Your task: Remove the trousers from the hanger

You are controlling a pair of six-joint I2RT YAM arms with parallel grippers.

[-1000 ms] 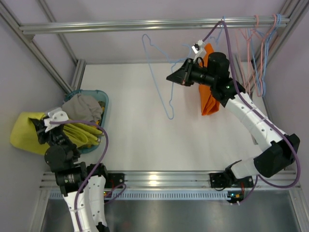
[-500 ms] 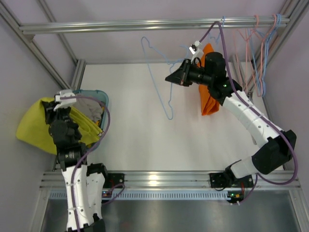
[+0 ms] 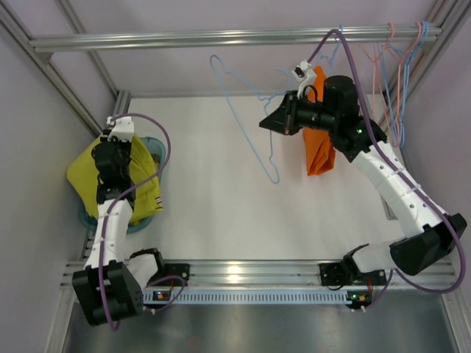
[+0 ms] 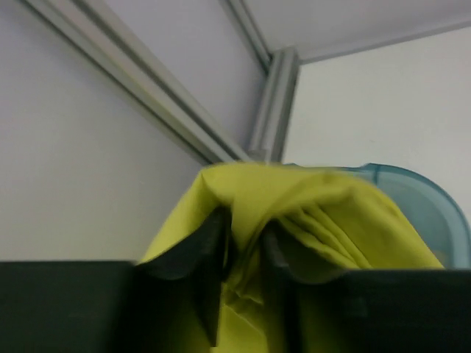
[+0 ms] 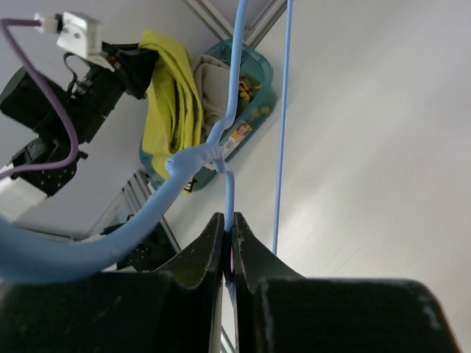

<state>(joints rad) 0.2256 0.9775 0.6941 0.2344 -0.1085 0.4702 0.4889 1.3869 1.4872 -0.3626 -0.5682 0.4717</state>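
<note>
Releasing the mustard yellow-green trousers (image 3: 141, 185) from the left gripper (image 4: 246, 246), both fingers (image 4: 210, 254) easing off a bunched fold of cloth. Letting go of that garment at the left edge of the table (image 3: 221, 198), draping it over the teal basket (image 4: 434, 213) and covering most of the basket in the top view. Showing only bits of teal rim around the cloth there. Spilling part of the cloth past the table side, toward the wall.

Pinching the blue hanger (image 5: 193, 159) in the right gripper (image 5: 228, 232), jaws closing right down on the thin wire just beside the twisted neck. Holding the hanger up over the middle of the table, tilting, below the top rail (image 3: 221, 37); cannot tell whether the hook is touching anything.

Leaving the bright orange trousers (image 3: 320, 154) dangling just behind the right forearm, near the back right of the table, upper end showing above the wrist, but cannot tell what is carrying them. Showing a bunch of pink and blue hangers (image 3: 397, 81) hanging at the rail's right end, apart from the held one. Catching grey cloth (image 5: 213, 81) inside the basket in the right wrist view, just beside the yellow-green garment.
</note>
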